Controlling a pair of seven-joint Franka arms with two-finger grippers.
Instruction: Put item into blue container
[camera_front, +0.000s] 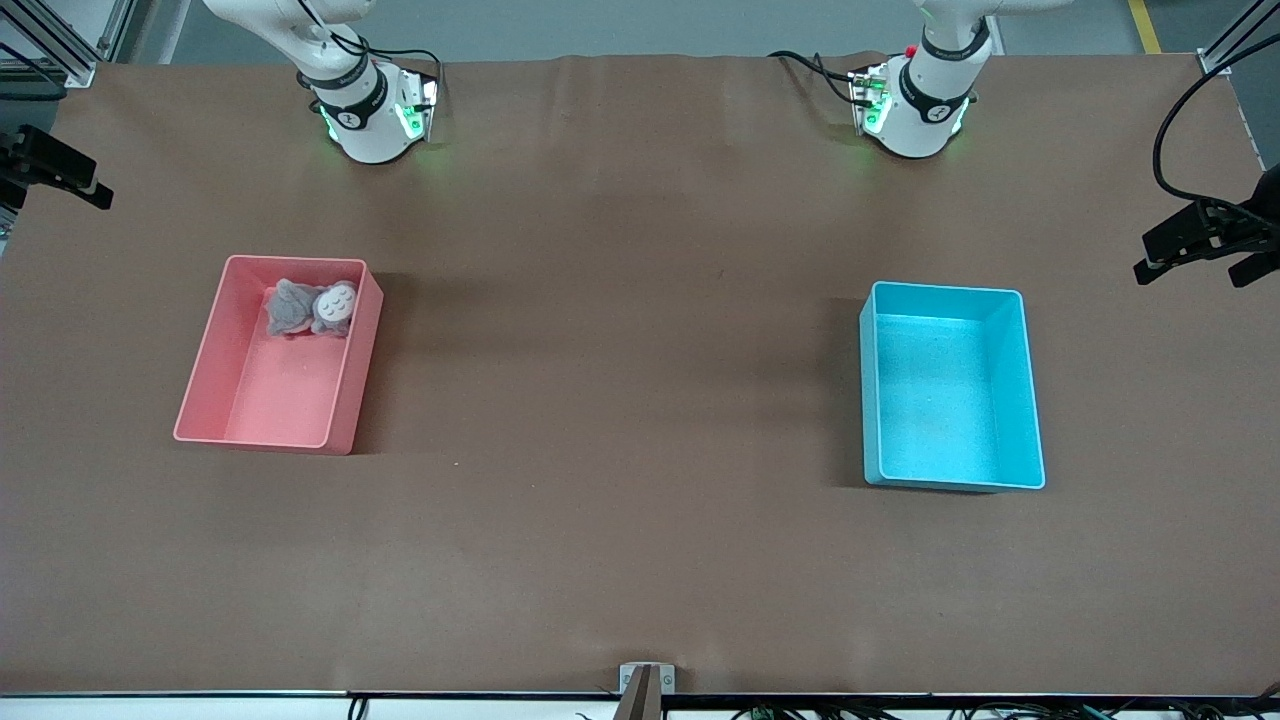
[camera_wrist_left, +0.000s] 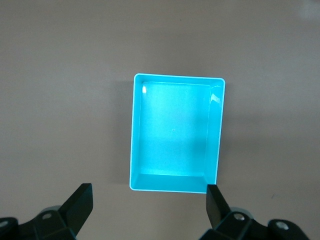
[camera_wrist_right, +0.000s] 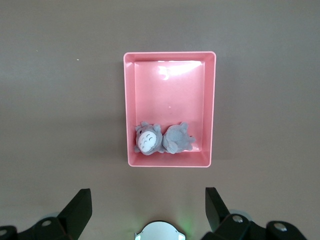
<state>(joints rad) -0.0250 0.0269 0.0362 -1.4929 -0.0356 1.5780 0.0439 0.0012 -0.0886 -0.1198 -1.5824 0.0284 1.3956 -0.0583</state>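
toy: grey plush toy (camera_front: 310, 308) in pink bin (camera_front: 200, 395) | blue container (camera_front: 1030, 400) empty | left gripper (camera_wrist_left: 147, 200), right gripper (camera_wrist_right: 147, 202) wide, high over bins | risk: soft toy may slip

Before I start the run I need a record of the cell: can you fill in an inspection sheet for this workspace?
Surface: brown table, flat, nothing spilled.
Job's things: blue bin toward the left arm's end, empty. Grey plush toy lies in the pink bin toward the right arm's end, at the end nearest the robot bases.
Clutter: nothing seen.
Grippers: left gripper open, high over the blue bin; right gripper open, high over the pink bin, with the toy below; neither holds anything.
Cables: black cables at the arm bases and along the table's edges.
Surroundings: metal framing at both table ends.
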